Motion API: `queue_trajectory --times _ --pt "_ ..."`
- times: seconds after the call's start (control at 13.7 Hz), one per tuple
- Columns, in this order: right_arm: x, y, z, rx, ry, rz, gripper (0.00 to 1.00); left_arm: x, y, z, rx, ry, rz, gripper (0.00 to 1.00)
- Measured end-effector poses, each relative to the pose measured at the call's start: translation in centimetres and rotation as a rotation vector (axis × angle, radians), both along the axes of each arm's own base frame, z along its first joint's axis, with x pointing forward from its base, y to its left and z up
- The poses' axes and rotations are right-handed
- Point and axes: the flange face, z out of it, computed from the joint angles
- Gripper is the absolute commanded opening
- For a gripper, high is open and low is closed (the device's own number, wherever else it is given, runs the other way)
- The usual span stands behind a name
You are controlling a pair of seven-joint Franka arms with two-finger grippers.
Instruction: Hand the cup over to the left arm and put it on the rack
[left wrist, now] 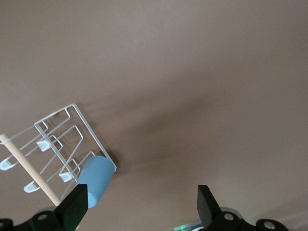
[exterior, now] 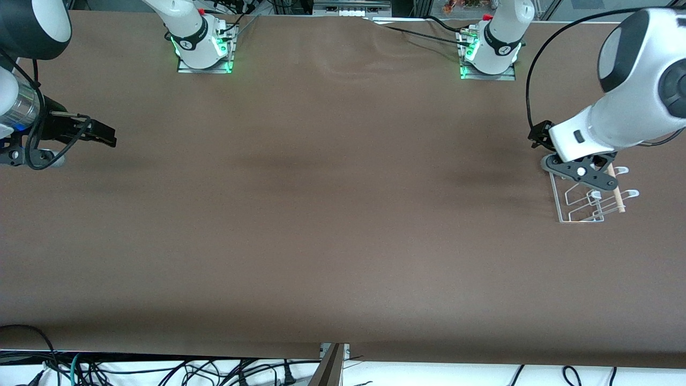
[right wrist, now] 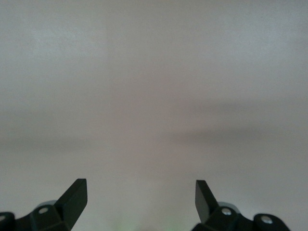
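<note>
The light-blue cup (left wrist: 96, 180) sits at a corner of the wire rack (left wrist: 57, 144), leaning among the pegs next to the wooden dowel (left wrist: 30, 169). My left gripper (left wrist: 142, 208) hangs open and empty high above it, with one finger (left wrist: 76, 208), in its wrist view, in front of the cup's lower end. In the front view the left gripper (exterior: 581, 172) is over the rack (exterior: 587, 206) at the left arm's end of the table and hides the cup. My right gripper (exterior: 106, 136) is open and empty over the right arm's end of the table; its wrist view (right wrist: 141, 202) shows only bare table.
The brown table (exterior: 332, 225) stretches between the two arms. The arm bases (exterior: 202, 45) (exterior: 490, 51) stand along its edge farthest from the front camera. Cables lie off the table's near edge (exterior: 161, 370).
</note>
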Motion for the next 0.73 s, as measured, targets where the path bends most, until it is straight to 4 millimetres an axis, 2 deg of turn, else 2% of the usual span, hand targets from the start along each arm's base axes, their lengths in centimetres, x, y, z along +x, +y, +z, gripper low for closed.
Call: queue_trajectory --times 0.15,0.29,0.44,0.58,0.73 --pt "-0.1 0.0 0.0 0.0 0.005 0.0 0.99 0.0 0.0 3.4 -0.02 -0.127 0.095 1.0" --pt "-0.1 0.0 -0.1 0.0 0.008 0.0 0.99 -0.5 0.0 4.9 -0.04 -0.181 0.275 1.0" --pt "-0.1 0.0 -0.1 0.0 0.008 0.0 0.99 -1.1 0.1 4.3 -0.038 -0.181 0.347 1.0" --pt "-0.1 0.1 -0.1 0.0 0.009 0.002 0.99 -1.7 0.5 3.1 -0.041 -0.201 0.36 1.0" --pt "-0.1 0.2 -0.1 0.0 0.009 0.003 0.99 -2.6 0.8 2.6 -0.04 -0.211 0.365 1.0"
